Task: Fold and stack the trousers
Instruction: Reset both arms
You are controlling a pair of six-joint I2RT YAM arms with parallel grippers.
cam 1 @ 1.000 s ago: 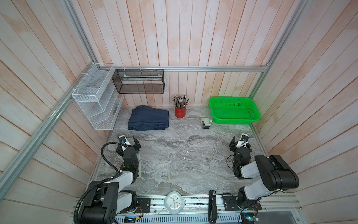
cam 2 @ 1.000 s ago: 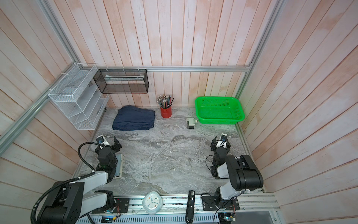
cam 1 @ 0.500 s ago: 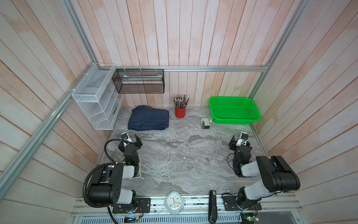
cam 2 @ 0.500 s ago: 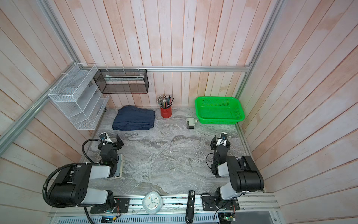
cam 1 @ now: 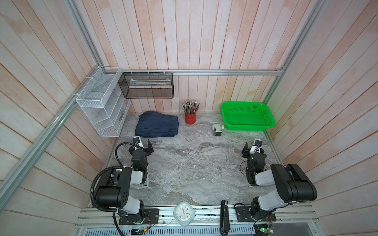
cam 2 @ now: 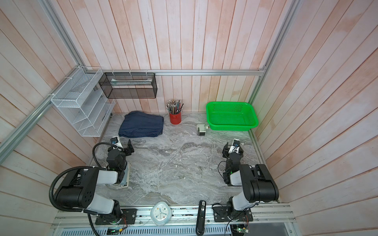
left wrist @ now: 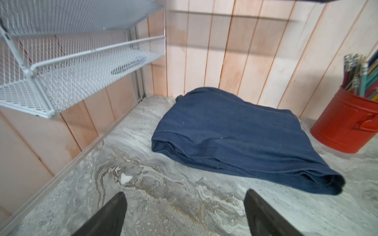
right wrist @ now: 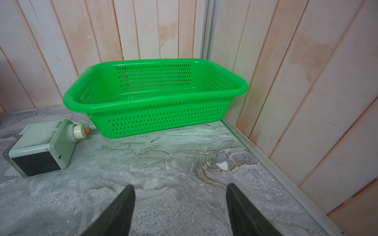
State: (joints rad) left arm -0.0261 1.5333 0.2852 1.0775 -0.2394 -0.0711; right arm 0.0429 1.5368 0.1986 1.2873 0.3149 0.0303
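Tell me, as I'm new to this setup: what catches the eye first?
The bright green basket stands out in the far right corner of the table. Opposite it, the folded dark blue trousers lie in the far left corner, beside a red pencil cup. The left gripper and right gripper hang open and empty nearer the front.

Marble table [cam 1: 194,163] with trousers [cam 1: 157,124], cup [cam 1: 190,119], basket [cam 1: 245,127]

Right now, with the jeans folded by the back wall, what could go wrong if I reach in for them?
1. The red pencil tin stands close beside the trousers; a sideways approach by the open left gripper could tip it.
2. The white wire rack hangs on the wall beside that corner; a high approach might hit it.
3. The fold's near edge shows loose layers; a nudge could undo it.
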